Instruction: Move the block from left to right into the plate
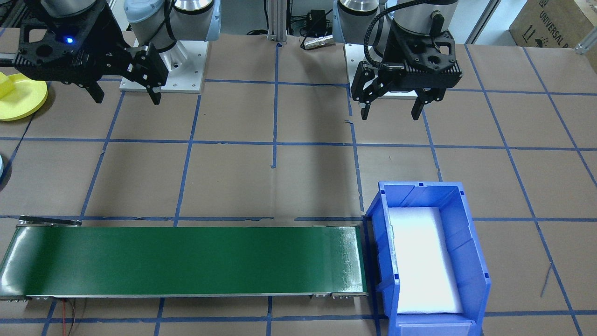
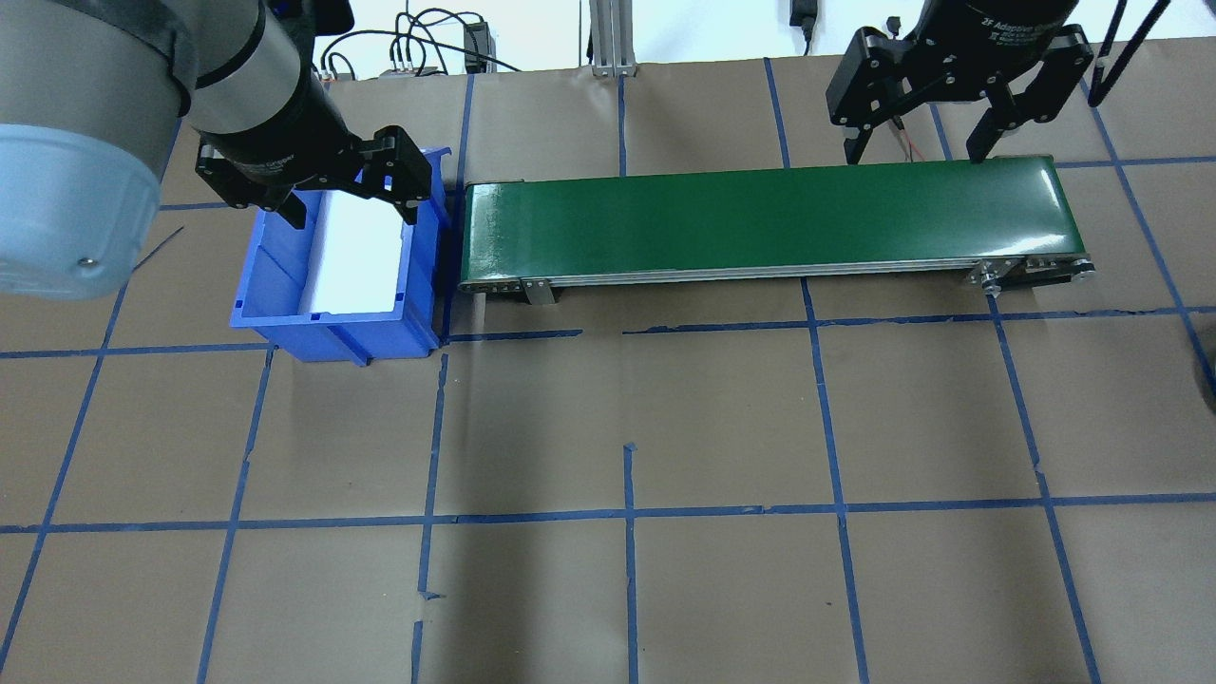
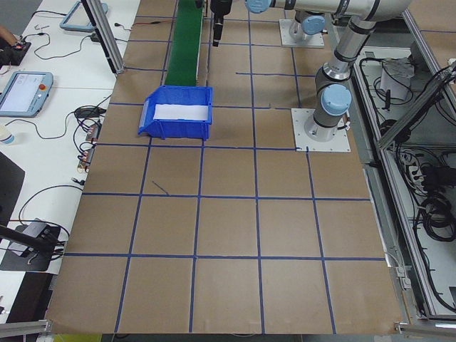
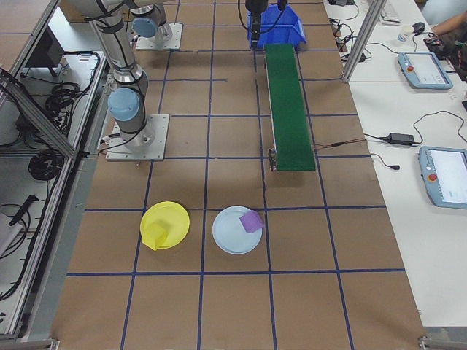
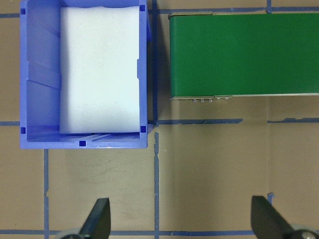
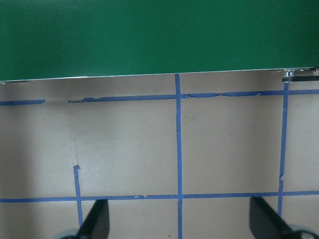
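Brown paper table (image 2: 665, 427) with blue tape grid (image 2: 627, 513). Green conveyor (image 2: 760, 223) runs mid-table, blue bin (image 2: 285, 323) at its end. Left gripper (image 1: 394, 109) and right gripper (image 1: 126, 95) both hover, fingers spread, empty. Yellow block (image 4: 154, 236) on yellow plate (image 4: 169, 219); purple block (image 4: 252, 220) on pale blue plate (image 4: 232, 235). Side desks with tablets (image 4: 445, 175), cables.

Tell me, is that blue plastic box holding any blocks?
No blocks. The blue plastic box holds only a white foam sheet, seen from the left wrist view straight above it.
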